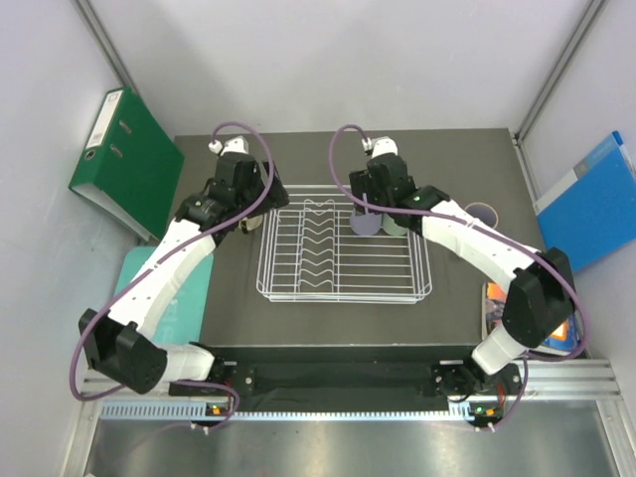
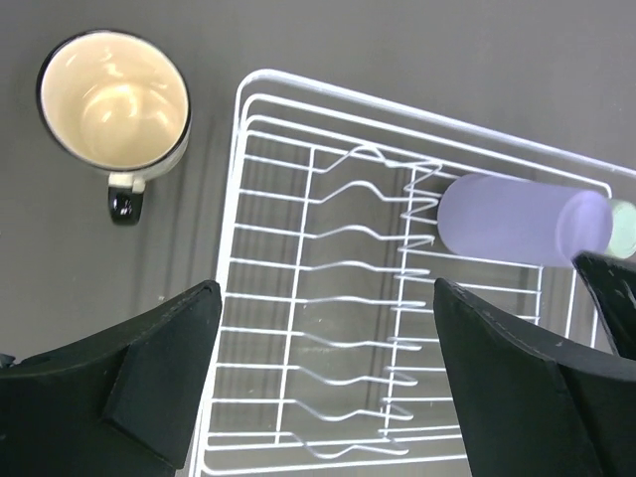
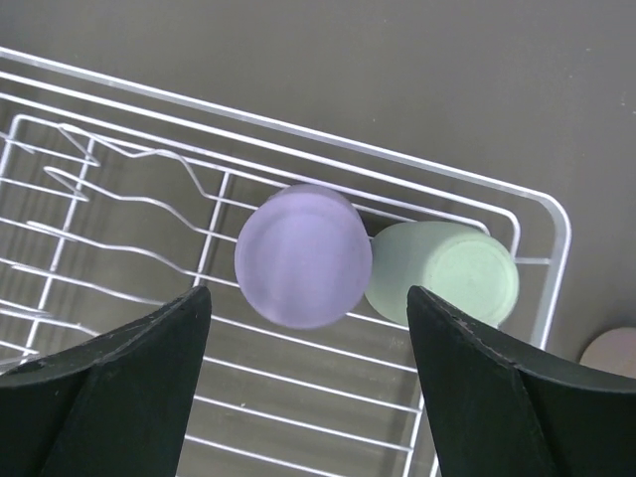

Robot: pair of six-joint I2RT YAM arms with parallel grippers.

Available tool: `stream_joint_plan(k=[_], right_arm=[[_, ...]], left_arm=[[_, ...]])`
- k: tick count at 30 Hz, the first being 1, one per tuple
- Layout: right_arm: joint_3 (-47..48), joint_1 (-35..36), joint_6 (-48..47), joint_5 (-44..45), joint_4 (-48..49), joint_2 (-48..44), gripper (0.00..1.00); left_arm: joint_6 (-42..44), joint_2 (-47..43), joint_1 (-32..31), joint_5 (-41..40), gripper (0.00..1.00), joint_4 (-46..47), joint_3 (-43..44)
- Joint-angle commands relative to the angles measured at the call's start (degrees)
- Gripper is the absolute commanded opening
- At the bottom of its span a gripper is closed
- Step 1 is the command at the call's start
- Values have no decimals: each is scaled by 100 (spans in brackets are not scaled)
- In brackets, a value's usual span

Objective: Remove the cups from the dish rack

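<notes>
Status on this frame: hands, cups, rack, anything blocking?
Left hand open, over rack edge; mug out on table. Right hand open above lavender tumbler; mint cup beside it, both in rack. Nothing blocking.

Green binder point(image 1: 124, 164) far left; blue folder point(image 1: 586, 204) far right; teal mat point(image 1: 194, 303) near left.

Two white-and-black robot arms with purple cables.
The left arm point(image 1: 164, 266) and right arm point(image 1: 467, 238) have white links and black joints, each trailing a purple cable point(image 1: 238, 124). The left gripper point(image 2: 326, 288) and right gripper point(image 3: 308, 290) have matte black, wedge-shaped fingers point(image 2: 149, 388).
</notes>
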Motion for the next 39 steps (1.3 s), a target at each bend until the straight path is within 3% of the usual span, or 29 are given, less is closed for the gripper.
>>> stream_joint_plan(k=[1,19,22,23,25,26,27,39], right_arm=[[322,78,-89,49,196,291,80],[877,69,-80,233,29,1417,75],[736,69,-45,181,29,1365,63],[701,60,-36,198,20,1347,48],[648,69,8,181,-15,1260,28],[631,69,17,163,-7,1216,6],[613,78,51,172,-15,1111,1],[1245,262,-18,49,-446,-32,0]], left_arm=[[-59,-455,-95,-143,93,295,-273],[-6,-675,-113,-116,96,145,-475],[-33,-675,-121,-108,96,145,-554],[-68,-701,-121,-90,95,154,-581],[-94,-692,-121,-64,95,189,-660],[-120,-692,-130,-20,95,215,-678],[-138,-701,-130,-11,95,242,-695],[-243,-640,-192,59,92,532,-809]])
